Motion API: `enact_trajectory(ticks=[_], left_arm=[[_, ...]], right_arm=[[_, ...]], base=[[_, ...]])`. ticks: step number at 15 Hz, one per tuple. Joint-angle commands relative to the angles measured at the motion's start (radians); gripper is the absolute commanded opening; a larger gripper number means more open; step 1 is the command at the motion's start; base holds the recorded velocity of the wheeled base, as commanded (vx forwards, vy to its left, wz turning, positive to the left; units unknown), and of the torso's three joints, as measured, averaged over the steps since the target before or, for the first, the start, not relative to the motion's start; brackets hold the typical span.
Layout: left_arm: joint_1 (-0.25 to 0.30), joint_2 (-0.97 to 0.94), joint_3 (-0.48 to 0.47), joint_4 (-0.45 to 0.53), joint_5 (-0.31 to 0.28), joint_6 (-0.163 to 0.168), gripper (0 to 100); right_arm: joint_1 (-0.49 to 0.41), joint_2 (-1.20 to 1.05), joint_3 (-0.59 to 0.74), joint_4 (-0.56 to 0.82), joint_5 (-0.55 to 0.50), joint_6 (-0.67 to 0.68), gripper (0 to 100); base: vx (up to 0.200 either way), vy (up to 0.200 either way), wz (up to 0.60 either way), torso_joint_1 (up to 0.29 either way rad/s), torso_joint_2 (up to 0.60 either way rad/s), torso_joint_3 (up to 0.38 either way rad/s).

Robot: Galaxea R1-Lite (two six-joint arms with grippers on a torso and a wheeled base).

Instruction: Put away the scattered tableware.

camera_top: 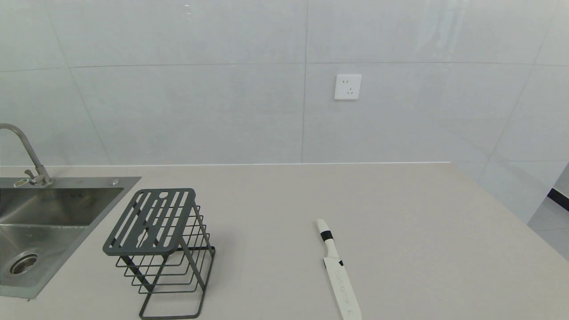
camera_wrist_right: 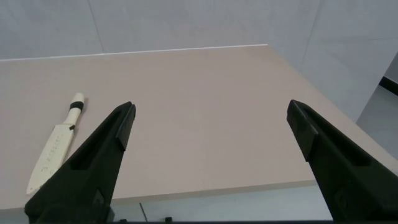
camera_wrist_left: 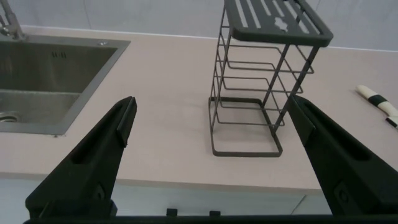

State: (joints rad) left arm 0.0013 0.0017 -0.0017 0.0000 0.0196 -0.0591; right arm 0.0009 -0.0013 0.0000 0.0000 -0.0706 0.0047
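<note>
The pale desk [camera_top: 400, 231] runs across the head view up to a grey tiled wall. A steel sink [camera_top: 53, 204] is set into the desk on the robot's left. Just to the right of the sink stands a dark wire rack [camera_top: 153, 220] with a slotted top plate, upright on the desk, and nothing sits in its slots.

The left tool [camera_wrist_left: 211, 109] hangs at the desk's near edge in front of the rack, its two black fingers spread wide and holding nothing. The right tool [camera_wrist_right: 211, 112] hangs at the near edge further right, likewise wide open and empty.

The white knife [camera_top: 338, 271] lies flat on the desk, well apart from the rack on its right. Its black-banded handle points towards the wall and its blade end towards the robot.

A curved faucet [camera_top: 26, 151] rises at the sink's back rim. A white wall socket [camera_top: 347, 86] sits on the tiles above the desk.
</note>
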Motion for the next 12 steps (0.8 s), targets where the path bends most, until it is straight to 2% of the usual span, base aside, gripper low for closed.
enact_trajectory(ticks=[1,4,8,12], left_arm=[[0.000,0.001,0.000,0.000,0.000,-0.001,100],[0.000,0.001,0.000,0.000,0.000,-0.001,100],[0.000,0.001,0.000,0.000,0.000,0.001,100],[0.000,0.001,0.000,0.000,0.000,-0.001,100]], right_arm=[[0.001,0.001,0.000,0.000,0.000,0.000,100],[0.001,0.001,0.000,0.000,-0.001,0.005,100],[0.001,0.001,0.000,0.000,0.000,0.000,100],[0.001,0.001,0.000,0.000,0.000,0.000,100]], base=[[0.000,0.000,0.00,0.168,-0.46,-0.276],[0.000,0.000,0.00,0.084,-0.23,-0.136],[0.000,0.000,0.00,0.000,0.00,0.000],[0.000,0.000,0.00,0.121,-0.06,0.046]])
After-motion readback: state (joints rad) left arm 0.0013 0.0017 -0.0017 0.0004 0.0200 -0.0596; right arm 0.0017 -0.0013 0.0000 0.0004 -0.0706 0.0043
